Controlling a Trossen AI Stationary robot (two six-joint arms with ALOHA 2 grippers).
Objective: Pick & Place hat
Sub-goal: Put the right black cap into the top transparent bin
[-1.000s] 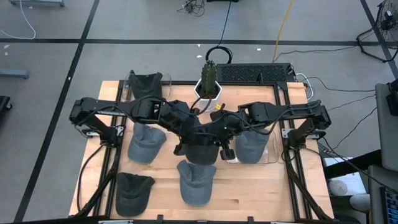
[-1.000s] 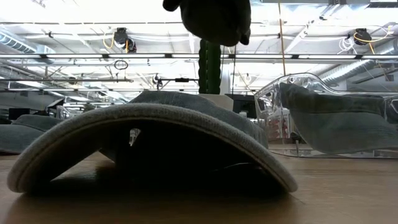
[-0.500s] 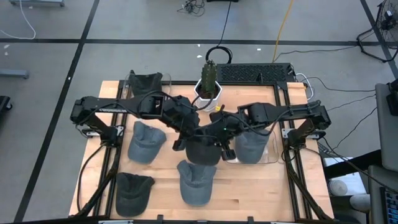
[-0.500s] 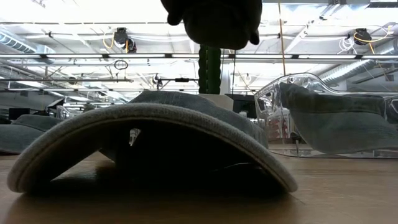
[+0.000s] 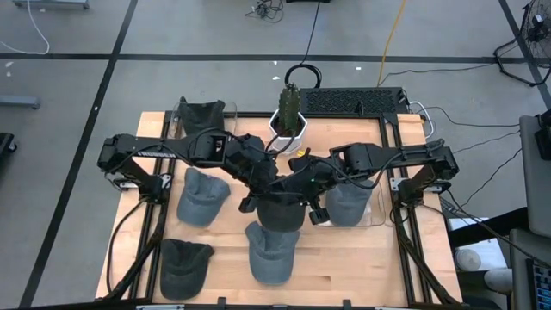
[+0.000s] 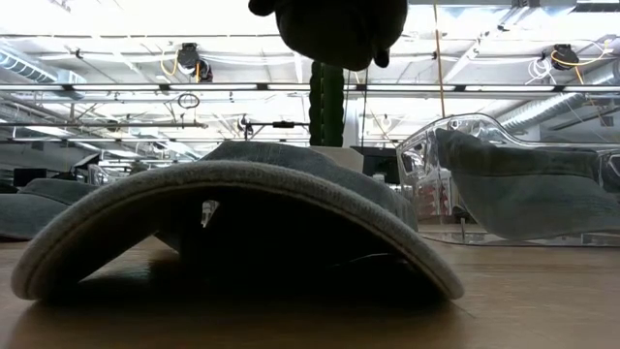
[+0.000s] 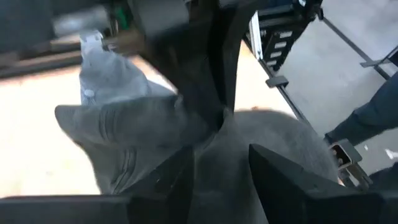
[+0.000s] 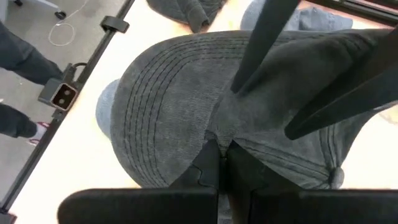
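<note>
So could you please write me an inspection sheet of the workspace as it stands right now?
Surface: wooden table.
Job's things: dark hat held over the middle; clear tray at right with a grey hat in it.
Clutter: four more hats on the table; small plant at the back.
Claws: left claw part open around the dark hat, right claw shut on it.
Cables: yellow cable on the floor.
Surroundings: a person's legs beside the table.

The held dark hat [image 5: 280, 213] has shifted slightly nearer the table's front.
</note>
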